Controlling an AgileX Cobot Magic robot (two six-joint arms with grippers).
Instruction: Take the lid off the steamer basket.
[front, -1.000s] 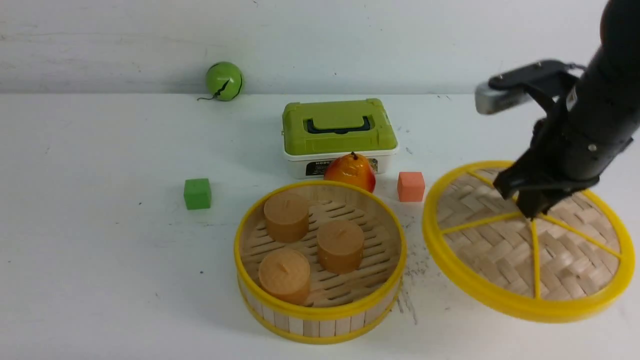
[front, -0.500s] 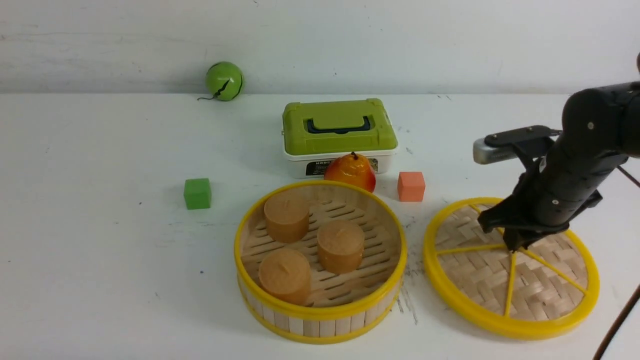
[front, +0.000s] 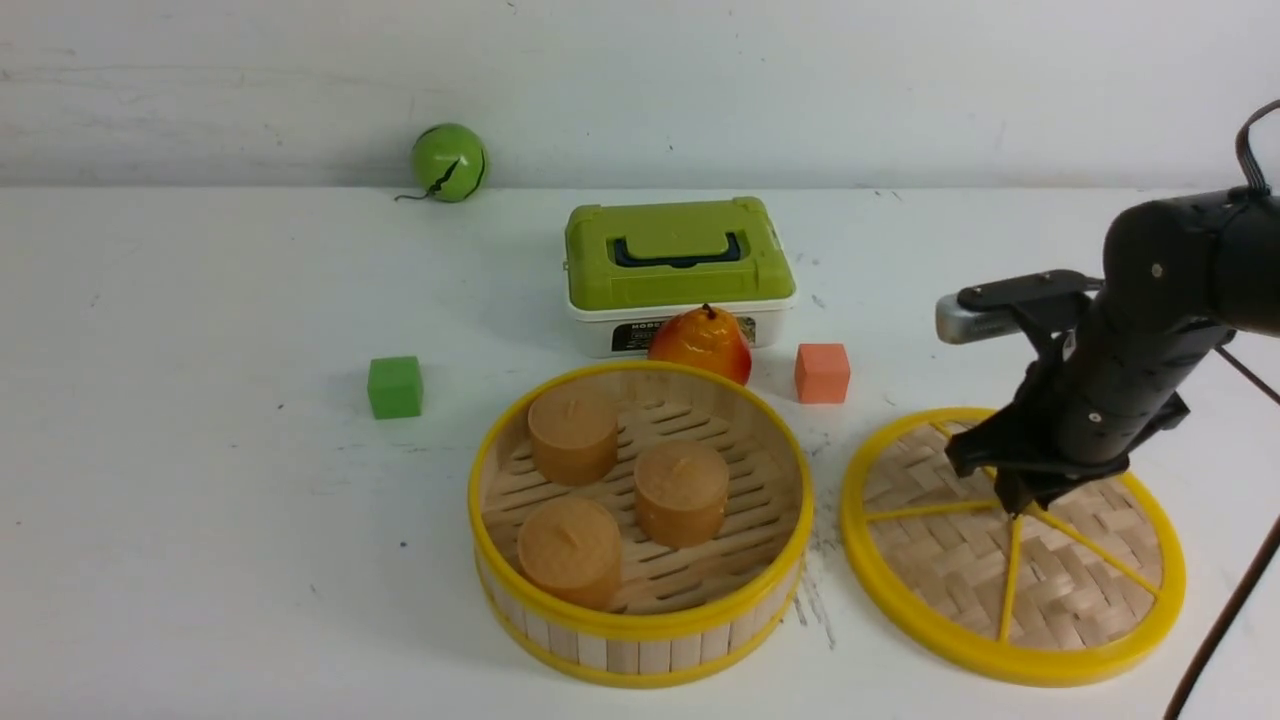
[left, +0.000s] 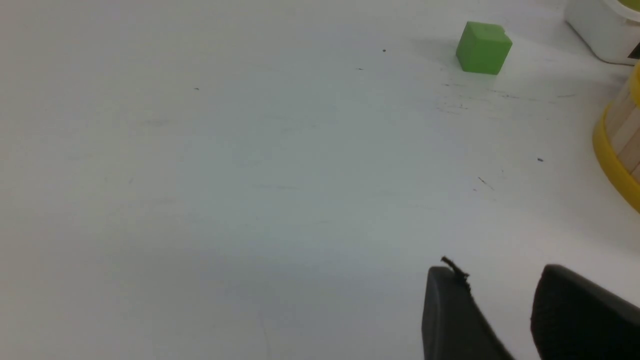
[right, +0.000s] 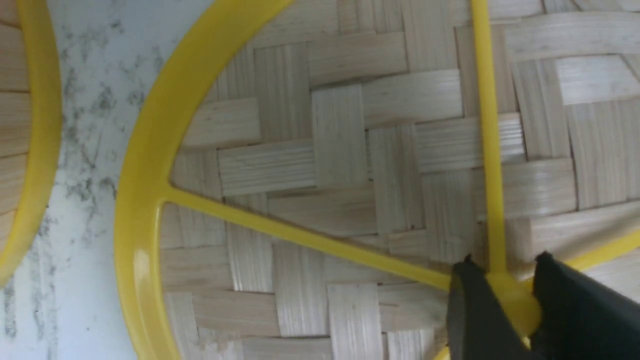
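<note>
The steamer basket (front: 640, 628) stands uncovered at the front centre of the table, with three brown cylinders (front: 680, 492) inside. To its right the lid (front: 950, 560) lies flat on the table, a narrow gap away from the basket. My right gripper (front: 1020, 500) points down at the lid's centre. In the right wrist view its fingers (right: 506, 265) stand on both sides of the yellow knob (right: 515, 305), and they are opening to let it go. The left gripper (left: 497, 272) hovers open over bare table, left of the basket (left: 620, 150), and holds nothing.
A green-lidded white box (front: 680, 270) sits behind the basket, with an orange pear (front: 702, 342) in front of it. An orange cube (front: 822, 372) lies beside the pear, a green cube (front: 394, 386) at the left and a green ball (front: 448, 161) by the wall.
My right arm has come down with the lid. The lid hung tilted above the table a second ago and now lies flat on it, right of the basket.
</note>
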